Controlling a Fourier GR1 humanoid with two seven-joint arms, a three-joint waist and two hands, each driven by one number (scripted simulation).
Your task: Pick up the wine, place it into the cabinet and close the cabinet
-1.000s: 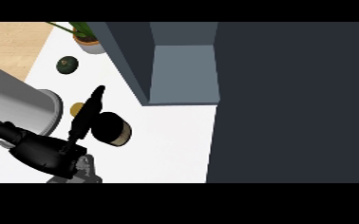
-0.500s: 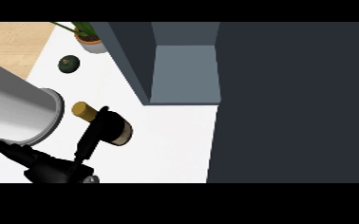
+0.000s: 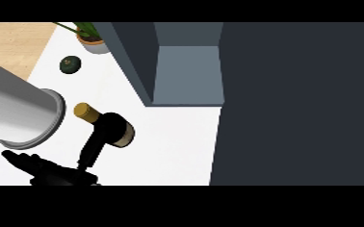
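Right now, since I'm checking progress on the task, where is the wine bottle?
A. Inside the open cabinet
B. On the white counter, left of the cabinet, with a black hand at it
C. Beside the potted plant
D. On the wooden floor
B: the wine bottle is over the white counter, left of the open cabinet, with a finger of the left hand across it.
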